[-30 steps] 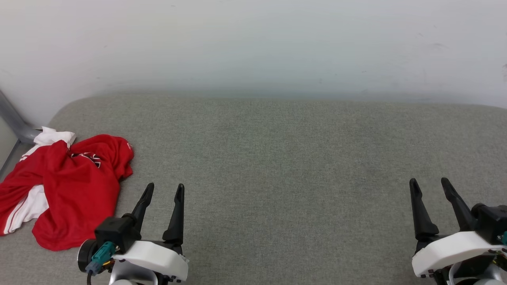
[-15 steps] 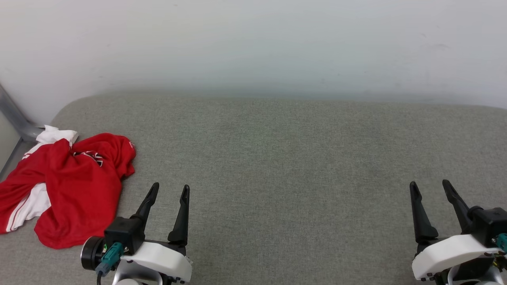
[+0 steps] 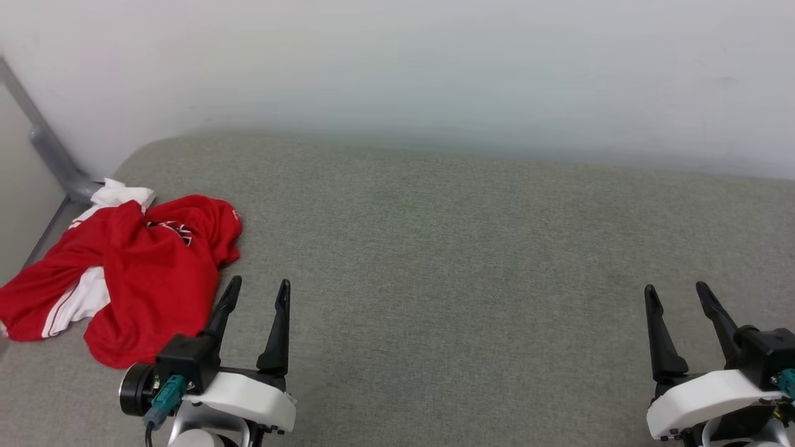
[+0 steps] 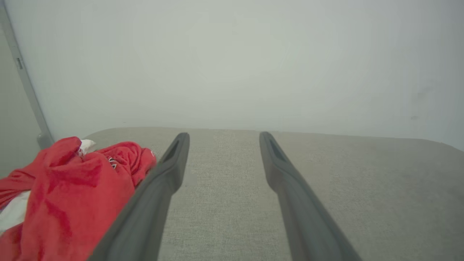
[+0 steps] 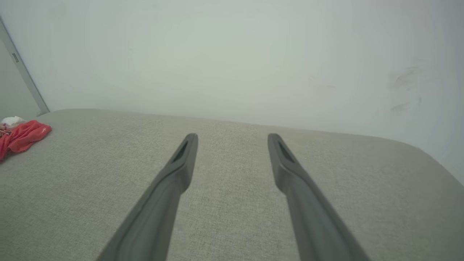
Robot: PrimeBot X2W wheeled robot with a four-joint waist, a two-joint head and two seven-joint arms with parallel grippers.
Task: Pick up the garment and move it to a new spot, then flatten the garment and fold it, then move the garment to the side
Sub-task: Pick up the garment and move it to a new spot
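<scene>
Crumpled garment (image 3: pixel 143 273) is lying far left; left end effector (image 3: pixel 258 285) and right end effector (image 3: pixel 676 288) are both hovering, jaws apart, gripping nothing.

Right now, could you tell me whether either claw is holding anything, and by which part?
Nothing is held: left claw and right claw are open; the garment lies ungripped.

garment (image 3: pixel 143 273): you see a red jersey with white sleeve parts and red-striped trim; black, white-outlined lettering peeks out near its top
state: crumpled and bunched, not flattened, not folded
place: left side of the head view, mid-height, lying on the grey fabric surface (image 3: pixel 472 261), at its left end
left wrist view: you find it at the lower left
</scene>
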